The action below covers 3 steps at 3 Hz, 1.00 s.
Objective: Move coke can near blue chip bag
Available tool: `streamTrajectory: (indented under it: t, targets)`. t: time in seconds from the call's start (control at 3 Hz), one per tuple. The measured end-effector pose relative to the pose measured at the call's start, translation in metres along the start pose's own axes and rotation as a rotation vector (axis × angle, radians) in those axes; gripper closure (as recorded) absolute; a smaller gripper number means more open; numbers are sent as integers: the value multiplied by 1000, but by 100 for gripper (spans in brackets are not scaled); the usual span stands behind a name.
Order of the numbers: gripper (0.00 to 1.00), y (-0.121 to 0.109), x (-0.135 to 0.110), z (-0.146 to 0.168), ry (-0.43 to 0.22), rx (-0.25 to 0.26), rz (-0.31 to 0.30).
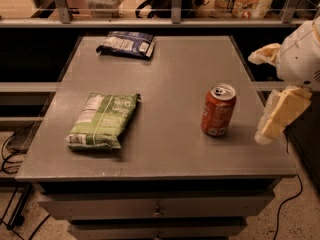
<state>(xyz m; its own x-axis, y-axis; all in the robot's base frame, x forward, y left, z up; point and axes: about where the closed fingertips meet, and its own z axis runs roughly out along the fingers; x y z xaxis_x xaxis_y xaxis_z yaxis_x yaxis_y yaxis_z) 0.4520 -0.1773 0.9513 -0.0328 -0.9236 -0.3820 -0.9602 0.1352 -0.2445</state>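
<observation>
My gripper (257,98) hangs at the right edge of the view, just off the right side of the grey table (175,69). Its two pale fingers are spread wide and hold nothing.

The coke can (218,110) stands upright on the right half of the table, near my gripper but not touching it. The blue chip bag (126,43) lies flat at the far left corner, well apart from the can. A light green bag (102,119) lies on the near left.

I judge the can to be stiff but thin-walled, smooth and a little slippery, so too hard a squeeze could dent it. I would take it from the side, across the middle of its body, keeping it upright.

Its silver top shows a pull tab, but I cannot tell whether it is open or what it holds, so its weight is uncertain. Both bags look sealed.
</observation>
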Motion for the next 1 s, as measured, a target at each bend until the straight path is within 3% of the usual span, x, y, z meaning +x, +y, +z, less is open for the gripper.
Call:
streamTrajectory:
  t: [0.33, 0.67, 1.0]
  targets:
    - [0, -3, -17, 29, -73, -9, -30]
    - [0, -8, -28, 53, -68, -10, -55]
    - [18, -12, -29, 69, -36, -8, -82]
